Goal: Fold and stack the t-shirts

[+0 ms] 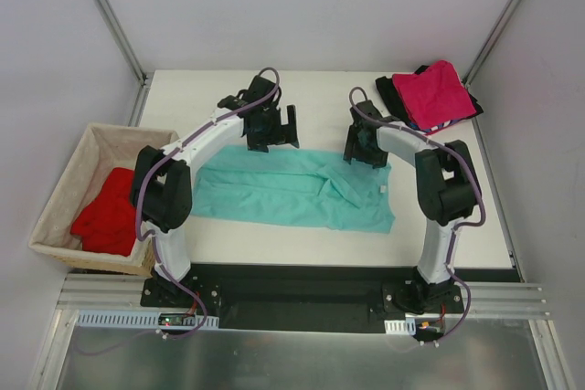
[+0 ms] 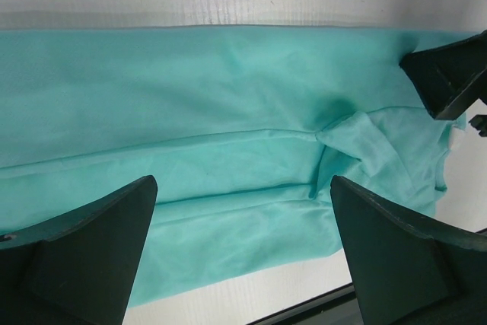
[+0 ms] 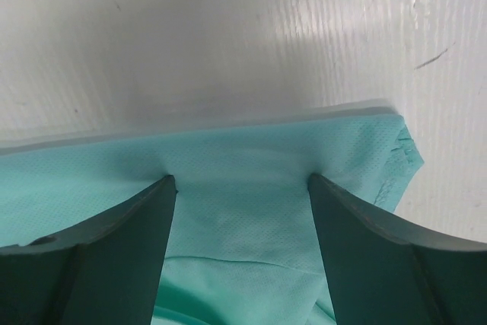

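The teal-green t-shirt (image 1: 274,194) is spread on the white table (image 1: 457,235), its long axis running left to right in front of both arms. It appears already folded once lengthwise, judging by the doubled band seen in the left wrist view. The left gripper (image 1: 274,127) is held above the far long edge, left of the middle, with its jaws spread wide and nothing between them. The right gripper (image 1: 367,148) is set at the far right corner. Its jaws are parted and its fingertips (image 3: 163,188) are lowered onto the cloth just inside the far hem, with nothing pinched. From both grippers the bulk of the cloth lies towards the arm bases, so the coming move is judged to turn on that far edge, the right arm being nearer to it.
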You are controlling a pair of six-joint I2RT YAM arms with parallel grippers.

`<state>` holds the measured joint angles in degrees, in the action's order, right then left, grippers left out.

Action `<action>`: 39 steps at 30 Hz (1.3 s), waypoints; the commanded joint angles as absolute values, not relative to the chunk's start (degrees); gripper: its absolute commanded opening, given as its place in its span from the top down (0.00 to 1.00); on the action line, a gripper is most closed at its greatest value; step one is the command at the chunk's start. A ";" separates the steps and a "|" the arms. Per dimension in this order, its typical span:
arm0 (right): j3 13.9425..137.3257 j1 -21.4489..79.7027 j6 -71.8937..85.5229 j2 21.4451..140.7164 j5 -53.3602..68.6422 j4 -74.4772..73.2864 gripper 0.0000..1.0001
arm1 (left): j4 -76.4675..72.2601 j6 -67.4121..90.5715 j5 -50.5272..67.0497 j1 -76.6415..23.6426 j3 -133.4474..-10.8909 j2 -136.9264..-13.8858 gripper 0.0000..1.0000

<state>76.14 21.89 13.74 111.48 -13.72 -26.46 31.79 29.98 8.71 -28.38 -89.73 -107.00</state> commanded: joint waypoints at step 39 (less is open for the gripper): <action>68.83 23.83 13.27 83.26 -20.92 -34.19 0.25 | 24.08 30.67 25.66 -40.60 -88.94 -105.38 0.03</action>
